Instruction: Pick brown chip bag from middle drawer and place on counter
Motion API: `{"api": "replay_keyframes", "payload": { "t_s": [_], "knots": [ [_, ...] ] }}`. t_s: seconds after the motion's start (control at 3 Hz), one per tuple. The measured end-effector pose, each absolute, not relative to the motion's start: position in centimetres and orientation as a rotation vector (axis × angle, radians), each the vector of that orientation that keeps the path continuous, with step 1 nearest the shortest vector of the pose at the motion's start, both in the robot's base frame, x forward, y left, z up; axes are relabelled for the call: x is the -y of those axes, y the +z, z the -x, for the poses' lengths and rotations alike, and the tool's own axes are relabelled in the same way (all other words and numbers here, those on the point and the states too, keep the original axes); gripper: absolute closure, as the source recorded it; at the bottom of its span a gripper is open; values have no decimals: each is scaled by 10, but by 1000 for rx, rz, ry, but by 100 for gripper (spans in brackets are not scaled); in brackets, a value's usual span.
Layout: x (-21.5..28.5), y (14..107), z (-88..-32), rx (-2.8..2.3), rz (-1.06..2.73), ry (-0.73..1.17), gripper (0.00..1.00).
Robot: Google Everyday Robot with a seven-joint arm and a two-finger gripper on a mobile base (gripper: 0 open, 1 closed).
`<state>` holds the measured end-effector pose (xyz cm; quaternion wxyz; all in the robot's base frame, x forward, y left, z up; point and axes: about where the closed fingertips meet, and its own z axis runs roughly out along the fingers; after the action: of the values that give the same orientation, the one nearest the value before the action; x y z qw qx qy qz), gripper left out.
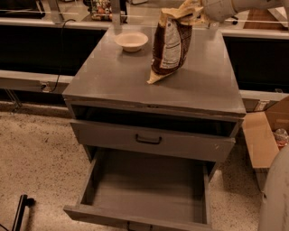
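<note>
At far right the gripper [204, 11] was opening to let go of the brown chip bag's top, lower corner touching the counter [104, 76]. This looked like the placing step; the move under way was letting go

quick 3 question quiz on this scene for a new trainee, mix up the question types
1. True or false: the chip bag lies inside the open drawer.
2. What sits on the counter to the left of the bag? A) a mug B) a bowl C) a box
3. Fill in: the gripper, at the top right of the view, is letting go of the bag's ____ end.

Key
1. False: the bag is above the counter, its lower corner touching it.
2. B
3. top, with the jaws opening on it.
</note>
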<state>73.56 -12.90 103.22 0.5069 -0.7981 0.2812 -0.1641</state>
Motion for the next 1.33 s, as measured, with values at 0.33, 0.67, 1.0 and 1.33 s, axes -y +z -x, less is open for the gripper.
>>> {"api": "replay_keyframes", "payload": {
  "t_s": [0.33,0.67,1.0,1.33],
  "knots": [
    [126,1030,-737,-675,1926,-389,34],
    [123,1028,-738,-673,1928,-383,13],
    [120,1026,-739,-670,1930,-378,0],
    [120,1026,-739,-670,1930,-378,0]
  ]
}}
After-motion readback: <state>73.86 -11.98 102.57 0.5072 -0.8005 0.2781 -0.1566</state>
